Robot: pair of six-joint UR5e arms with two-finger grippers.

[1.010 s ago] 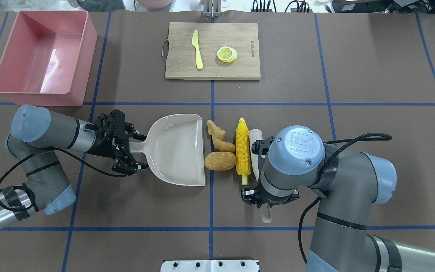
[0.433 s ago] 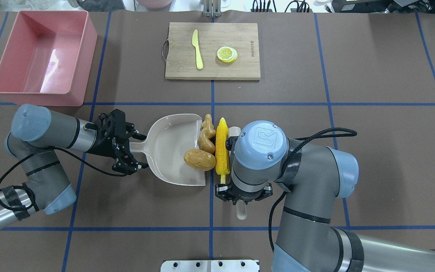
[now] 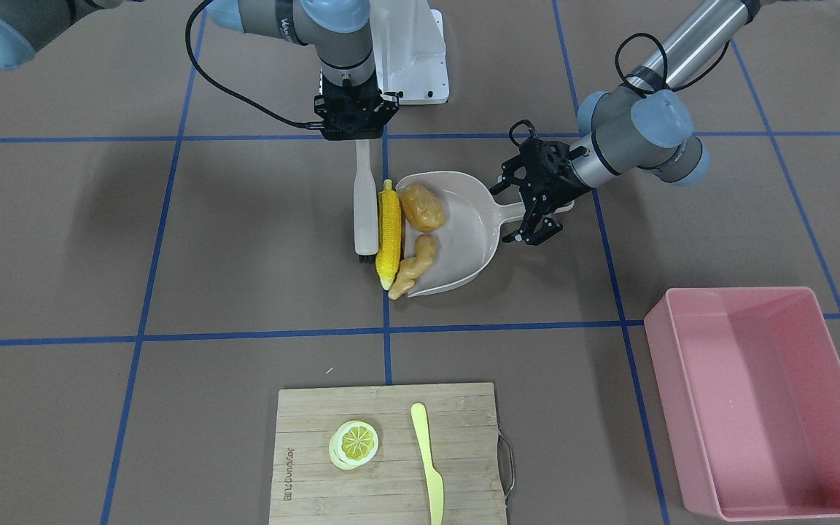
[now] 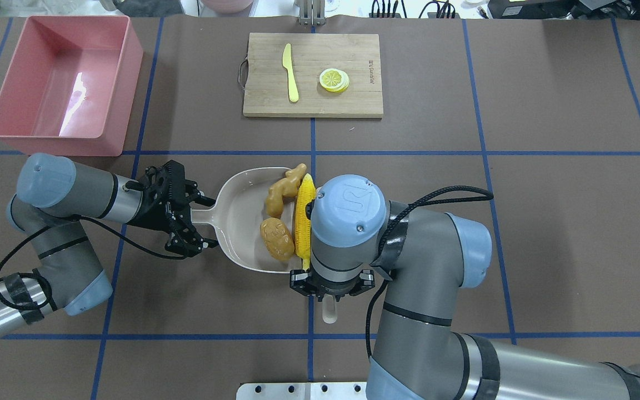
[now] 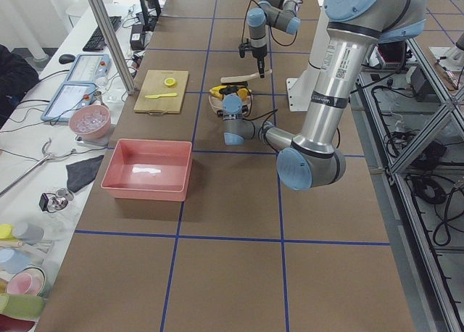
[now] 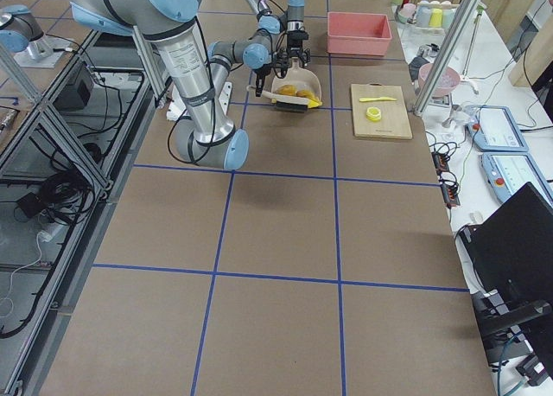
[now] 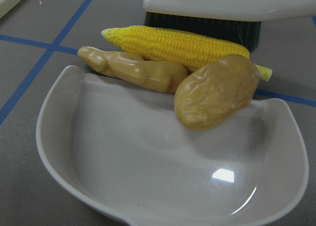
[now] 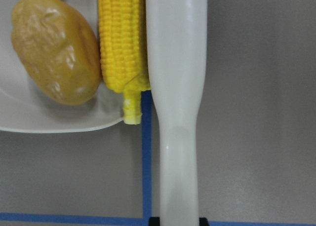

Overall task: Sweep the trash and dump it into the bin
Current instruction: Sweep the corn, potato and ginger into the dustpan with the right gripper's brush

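The beige dustpan (image 4: 242, 222) lies on the table, and my left gripper (image 4: 200, 219) is open at its handle. The potato (image 4: 276, 239) lies inside the pan near its mouth. The ginger root (image 4: 282, 189) is partly in the pan, one end over the far corner. The corn cob (image 4: 302, 222) lies along the pan's lip, pressed by the white brush (image 3: 364, 211). My right gripper (image 3: 359, 137) is shut on the brush handle (image 8: 177, 88). The empty pink bin (image 4: 64, 83) stands at the back left, apart from the pan.
A wooden cutting board (image 4: 353, 100) at the back middle carries a yellow knife (image 4: 290, 72) and a lemon slice (image 4: 334, 79). A white plate (image 4: 309, 390) sits at the table's front edge. My right arm (image 4: 425, 261) hangs over the table's middle.
My right arm has moved left with the brush, pushing the corn, potato and ginger against and into the dustpan's mouth. The left arm and dustpan have stayed put.
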